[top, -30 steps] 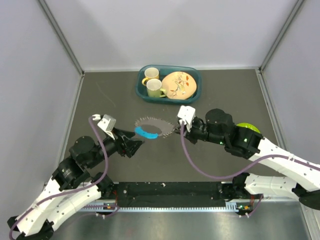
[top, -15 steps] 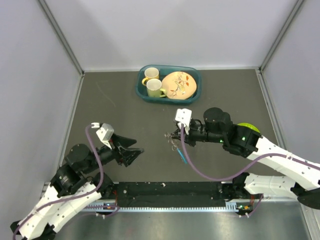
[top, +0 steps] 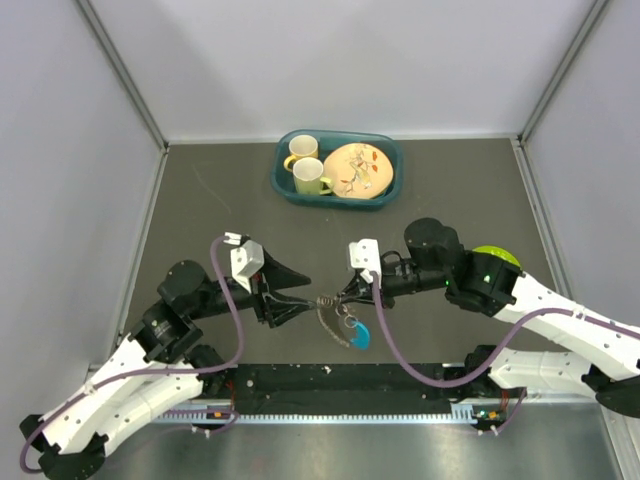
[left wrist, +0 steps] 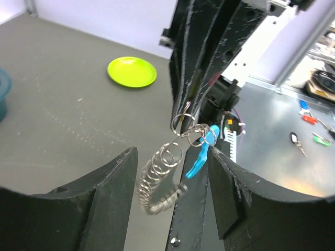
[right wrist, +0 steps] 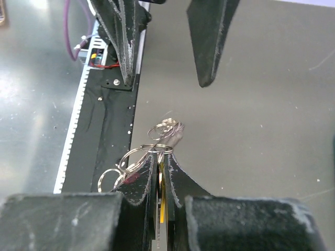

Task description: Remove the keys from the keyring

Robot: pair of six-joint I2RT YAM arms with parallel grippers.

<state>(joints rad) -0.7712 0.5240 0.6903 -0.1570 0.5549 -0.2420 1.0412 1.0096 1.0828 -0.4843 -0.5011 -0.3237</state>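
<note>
R tool pinches keyring; L tool spread just beside it. Risk: L shuts on dangling keyring, misses keys, R grip slips.

txt: none legible | labels/brands: none | nos/signs: none | all 3 views

A dark grey table is enclosed on 3 sides by pale grey walls, w/ metal posts seen at its far corners. At its far edge a teal tub w/ 2 mugs & a plate is set; at its rt side, a green dish. Its near edge is lined by a black rail.
</note>
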